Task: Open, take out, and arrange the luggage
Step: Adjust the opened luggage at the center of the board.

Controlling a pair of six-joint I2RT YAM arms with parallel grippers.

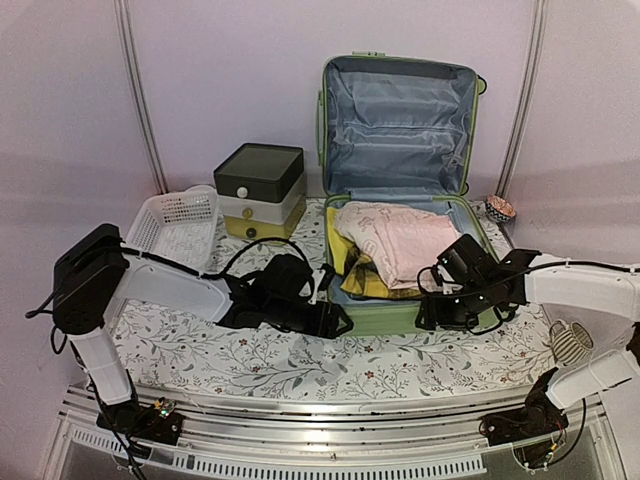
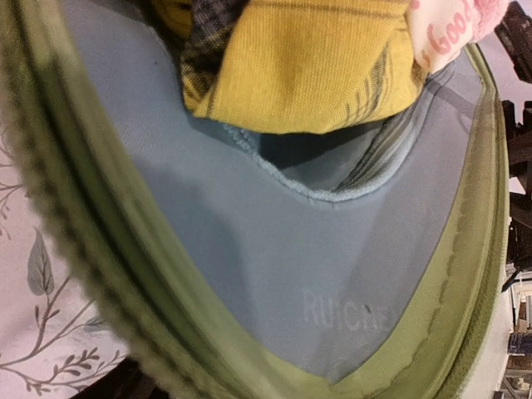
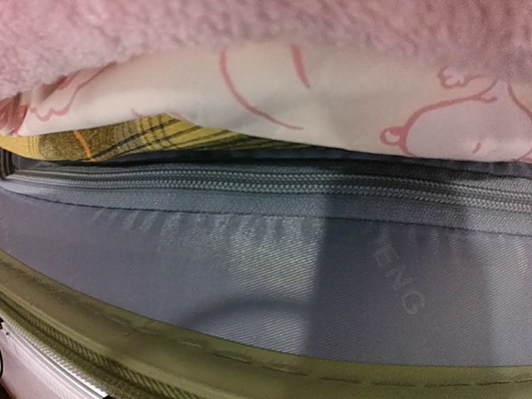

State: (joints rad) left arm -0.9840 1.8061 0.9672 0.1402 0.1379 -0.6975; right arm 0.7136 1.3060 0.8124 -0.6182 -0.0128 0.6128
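luggage (image 1: 400,120): open, packed.
left pincer (image 1: 338,322): at luggage's near-left corner; grip unclear.
right pincer (image 1: 428,305): at luggage's near-right rim; grip unclear.
next: open both pincers.

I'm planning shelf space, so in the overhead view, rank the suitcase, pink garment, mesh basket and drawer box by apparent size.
Largest: the suitcase.
Next: the pink garment.
The mesh basket and drawer box look about alike, so unranked.
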